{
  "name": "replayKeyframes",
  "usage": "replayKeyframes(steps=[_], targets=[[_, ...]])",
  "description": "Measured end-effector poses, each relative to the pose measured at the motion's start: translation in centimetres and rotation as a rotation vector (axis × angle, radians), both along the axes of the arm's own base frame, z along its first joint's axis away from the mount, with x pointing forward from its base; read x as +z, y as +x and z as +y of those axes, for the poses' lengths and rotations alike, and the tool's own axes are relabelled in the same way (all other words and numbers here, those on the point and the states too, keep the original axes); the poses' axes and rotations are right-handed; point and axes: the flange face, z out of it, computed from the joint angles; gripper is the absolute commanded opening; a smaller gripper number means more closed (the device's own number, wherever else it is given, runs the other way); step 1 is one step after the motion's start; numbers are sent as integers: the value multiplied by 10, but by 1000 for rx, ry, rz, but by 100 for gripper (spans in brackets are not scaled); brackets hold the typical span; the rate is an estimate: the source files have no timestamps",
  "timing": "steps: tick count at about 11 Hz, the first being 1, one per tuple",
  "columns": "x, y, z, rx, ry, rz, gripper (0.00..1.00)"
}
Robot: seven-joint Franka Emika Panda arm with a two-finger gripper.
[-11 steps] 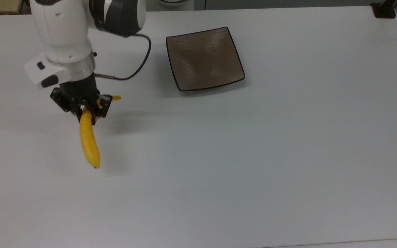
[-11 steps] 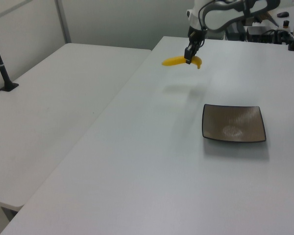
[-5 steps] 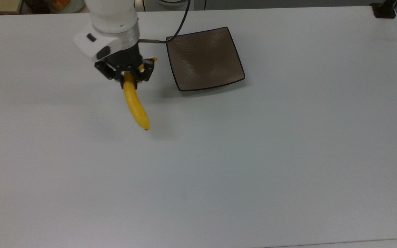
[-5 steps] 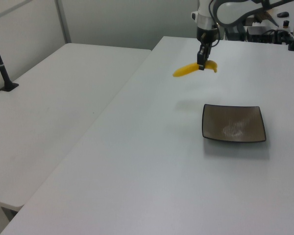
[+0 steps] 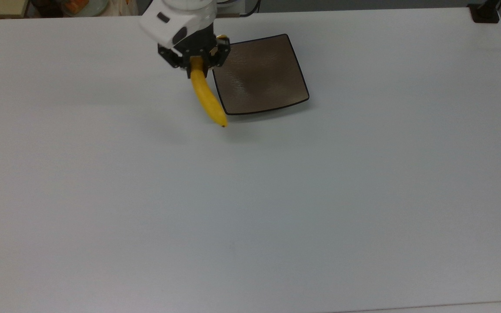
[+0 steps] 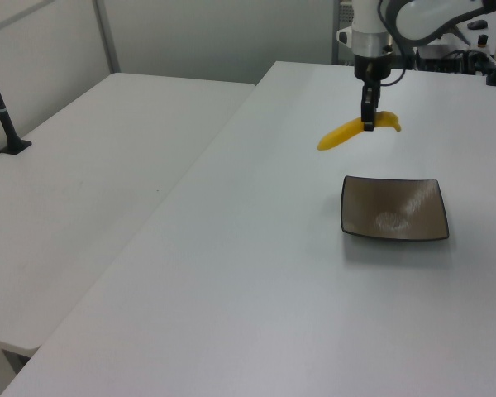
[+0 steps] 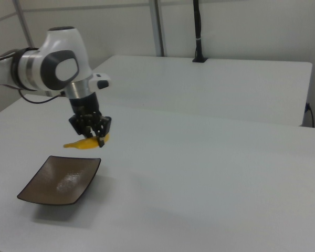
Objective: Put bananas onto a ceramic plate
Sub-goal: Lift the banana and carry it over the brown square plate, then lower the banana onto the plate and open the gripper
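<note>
The gripper [image 5: 198, 61] is carrying a single banana [image 5: 207, 99] in the air, its jaws pinching the fruit near the stem end, so the long yellow body is hanging out toward the five o'clock direction in the top view. The brown square plate [image 5: 263, 78] is sitting on the white surface [image 5: 276, 195], and in the top view the gripper is hovering at about nine o'clock of the plate, over its edge. In the left view the banana [image 6: 349, 132] is floating above the plate [image 6: 394, 208], well off the surface. To do this step well, the arm is probably needing to travel a little farther toward three o'clock until the whole fruit is over the plate's middle, then lower gently before letting go, since a long free end could tip off the rim.
</note>
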Motion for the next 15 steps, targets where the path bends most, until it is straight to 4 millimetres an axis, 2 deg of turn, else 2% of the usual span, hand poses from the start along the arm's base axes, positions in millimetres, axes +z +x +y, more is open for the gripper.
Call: replayKeyframes(steps=[1,2,4,5,11,13,15], targets=[[-1,-14,13,26,-2,13,20],[-5,-29,26,48,-3,51,33],[-12,-45,44,72,3,119,88],[-13,-48,48,80,3,128,100],[-16,-49,51,86,3,133,100],[-7,-43,50,82,9,99,100],[8,-28,47,74,26,-2,100]])
